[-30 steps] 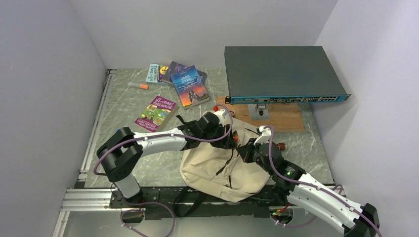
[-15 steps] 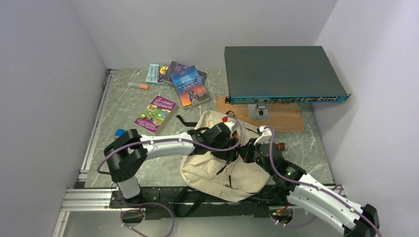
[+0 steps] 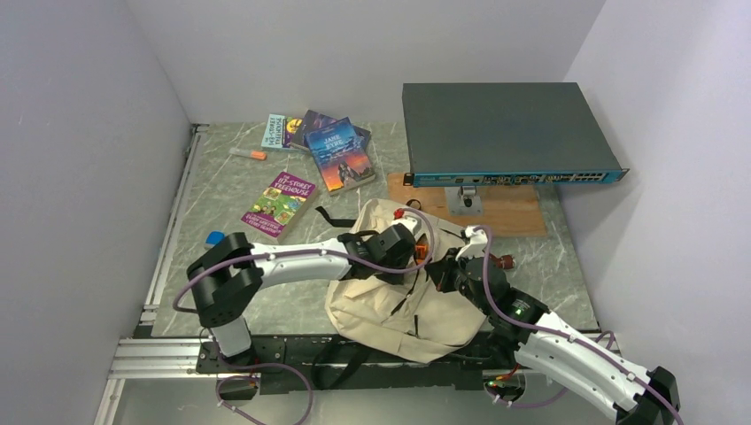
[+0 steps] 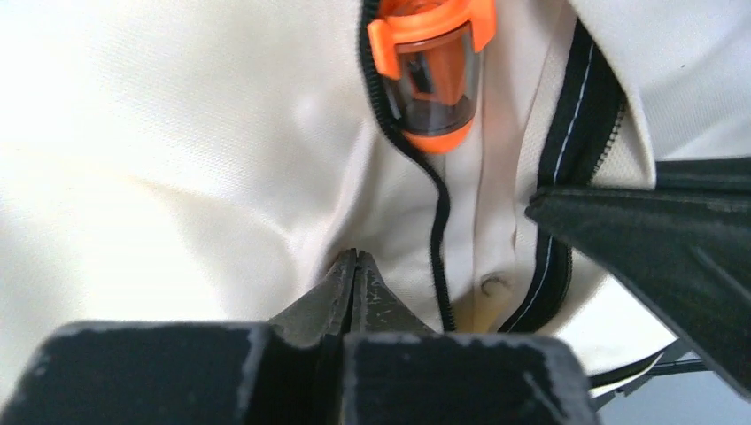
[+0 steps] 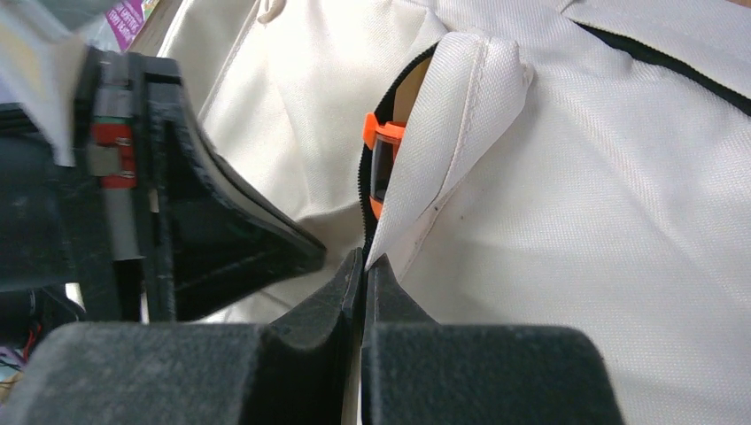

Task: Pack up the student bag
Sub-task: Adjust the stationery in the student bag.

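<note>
The student bag [image 3: 390, 305] is a cream fabric backpack lying at the near middle of the table, its dark zipper [image 4: 440, 221] parted. A small orange-capped thing with a dark clear body [image 4: 431, 75] sits in the opening. My left gripper [image 4: 356, 258] is shut, its tips pinched into a pucker of the bag's fabric just left of the zipper. My right gripper [image 5: 364, 258] is shut on the edge of the bag's flap [image 5: 452, 133], with pale cloth showing between the fingers. In the top view both grippers meet over the bag's middle, left gripper [image 3: 416, 259] and right gripper [image 3: 440, 271] close together.
A purple-and-green book [image 3: 280, 204] lies left of the bag. More books [image 3: 339, 155] are stacked at the back, beside an orange-tipped marker [image 3: 248, 154]. A grey network switch [image 3: 505, 133] rests on a wooden board [image 3: 505, 212] at the back right. A blue cap [image 3: 214, 237] lies by the left arm.
My left gripper has moved nearer along the bag to its opening, and its jaws have gone from open to shut. The right gripper has stayed put.
</note>
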